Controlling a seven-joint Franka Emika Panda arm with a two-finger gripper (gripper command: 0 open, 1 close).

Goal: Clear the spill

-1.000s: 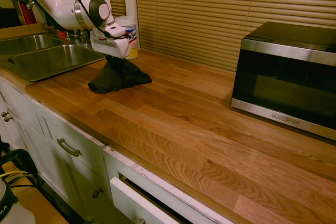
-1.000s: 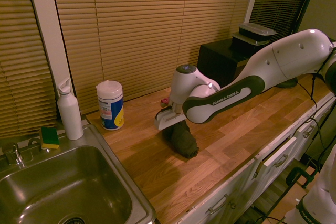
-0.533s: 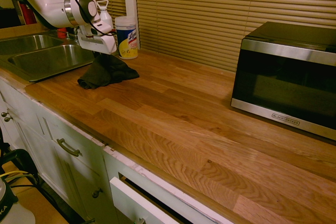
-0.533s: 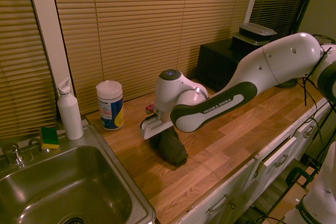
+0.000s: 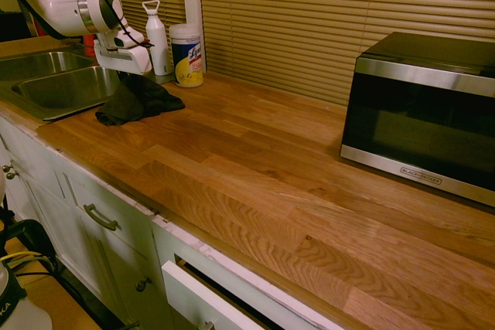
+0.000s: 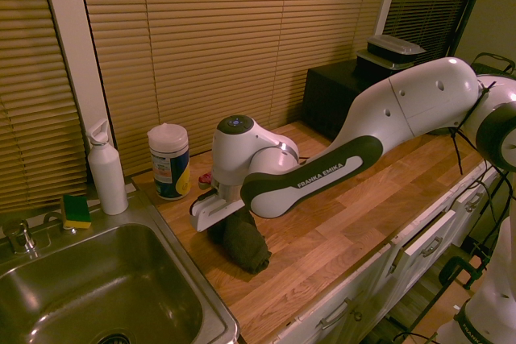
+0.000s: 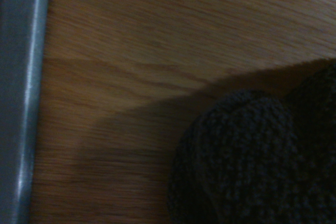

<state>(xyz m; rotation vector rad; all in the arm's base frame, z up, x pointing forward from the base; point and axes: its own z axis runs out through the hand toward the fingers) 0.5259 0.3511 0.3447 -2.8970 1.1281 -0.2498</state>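
Gripper [image 6: 228, 217] points straight down, jaws clamped on the dark cloth [image 5: 131, 100], which drags on the wooden counter [image 5: 255, 168] just beside the sink [image 6: 97, 296]. Spill itself can't be made out.

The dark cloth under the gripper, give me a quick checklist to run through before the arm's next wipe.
1. Cloth held by the gripper: ok, it hangs bunched from the shut gripper.
2. Cloth touching the wooden counter: ok, its lower folds rest on the wood.
3. Room before the sink rim: not ok, the cloth is close to the edge.
4. Wipes canister and white bottle clear of the cloth: ok, both stand apart behind it.
5. Spill location: cannot tell, no specks show in any view.
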